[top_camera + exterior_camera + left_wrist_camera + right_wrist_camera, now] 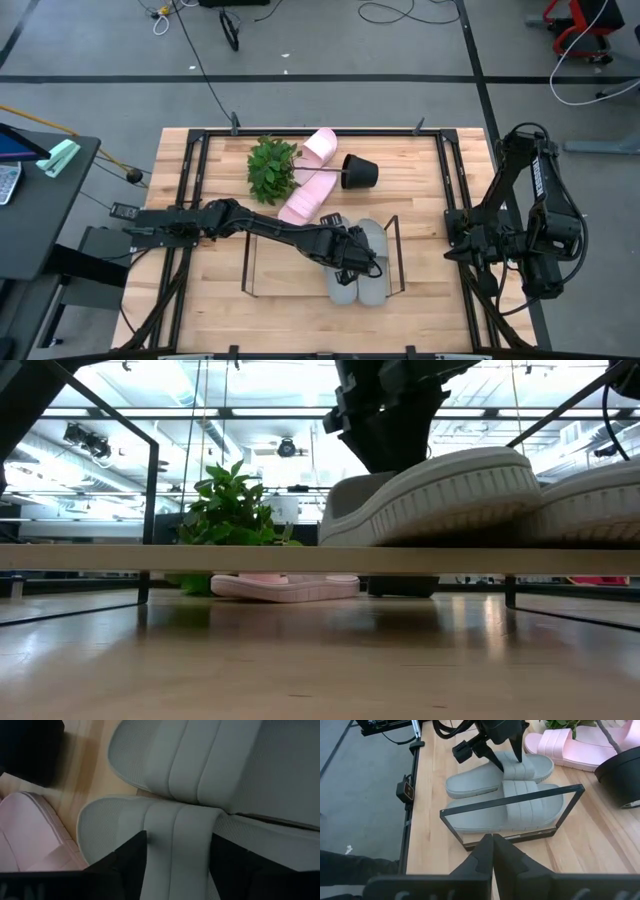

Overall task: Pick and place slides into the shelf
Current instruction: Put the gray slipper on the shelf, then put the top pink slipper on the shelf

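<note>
Two grey-green slides lie side by side inside the right end of the black wire shelf (248, 255). My left gripper (352, 258) reaches in from the table's left and is down on the left one (343, 278), its fingers astride the strap. The other grey-green slide (373, 265) lies next to it. Two light pink slides lie on the table behind the shelf, one (305, 200) close to it and one (320, 147) near the far edge. My right gripper (492, 851) is shut and empty at the table's right side. My left gripper has the wide strap (175, 845) of the grey-green slide between its two fingers (127, 865), one finger on each side of the strap. The fingers come from above, slanting in from the table's left. In the low view the slide (430, 495) sits tilted, its left end on the shelf's bar.
A green plant (270, 165) lies behind the shelf, with its black pot (360, 172) tipped on its side by the pink slides. The shelf's left part (290, 265) holds nothing. Black rails (190, 200) run along the table's left and right sides.
</note>
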You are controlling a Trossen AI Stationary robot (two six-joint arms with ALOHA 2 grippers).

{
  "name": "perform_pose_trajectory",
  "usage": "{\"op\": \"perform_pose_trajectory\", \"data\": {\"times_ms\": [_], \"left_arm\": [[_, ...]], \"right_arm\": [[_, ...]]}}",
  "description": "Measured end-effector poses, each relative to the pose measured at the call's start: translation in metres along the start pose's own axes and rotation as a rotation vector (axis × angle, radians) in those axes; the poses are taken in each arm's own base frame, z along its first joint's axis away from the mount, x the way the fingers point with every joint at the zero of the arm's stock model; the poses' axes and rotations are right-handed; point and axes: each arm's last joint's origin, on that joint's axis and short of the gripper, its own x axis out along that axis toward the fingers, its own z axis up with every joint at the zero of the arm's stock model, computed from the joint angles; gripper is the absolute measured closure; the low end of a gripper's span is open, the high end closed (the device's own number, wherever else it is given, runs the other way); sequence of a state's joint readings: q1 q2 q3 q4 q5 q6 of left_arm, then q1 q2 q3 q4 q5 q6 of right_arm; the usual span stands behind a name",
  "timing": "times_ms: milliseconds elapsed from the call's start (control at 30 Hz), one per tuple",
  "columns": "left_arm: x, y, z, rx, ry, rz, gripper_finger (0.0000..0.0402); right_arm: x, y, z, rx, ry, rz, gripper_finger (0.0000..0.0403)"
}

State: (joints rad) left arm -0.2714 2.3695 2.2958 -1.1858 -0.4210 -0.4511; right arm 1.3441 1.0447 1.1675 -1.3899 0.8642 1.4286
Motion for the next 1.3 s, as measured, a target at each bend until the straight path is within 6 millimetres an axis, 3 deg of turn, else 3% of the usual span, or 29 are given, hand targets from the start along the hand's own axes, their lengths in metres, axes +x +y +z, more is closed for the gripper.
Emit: {"op": "perform_pose_trajectory", "data": {"times_ms": [533, 967, 1300], "left_arm": [[0.0, 0.002, -0.007, 0.03, 0.086, -0.01, 0.0218], [-0.004, 0.0, -0.002, 0.029, 0.05, -0.091, 0.0186], [-0.032, 0.006, 0.007, -0.012, 0.017, -0.174, 0.015]], "right_arm": [[0.0, 0.0, 0.0, -0.017, 0.003, 0.0, 0.0389], [0.0, 0.0, 0.0, -0.018, 0.012, 0.002, 0.0389], [0.0, 0.0, -0.001, -0.017, 0.021, 0.003, 0.038]]}}
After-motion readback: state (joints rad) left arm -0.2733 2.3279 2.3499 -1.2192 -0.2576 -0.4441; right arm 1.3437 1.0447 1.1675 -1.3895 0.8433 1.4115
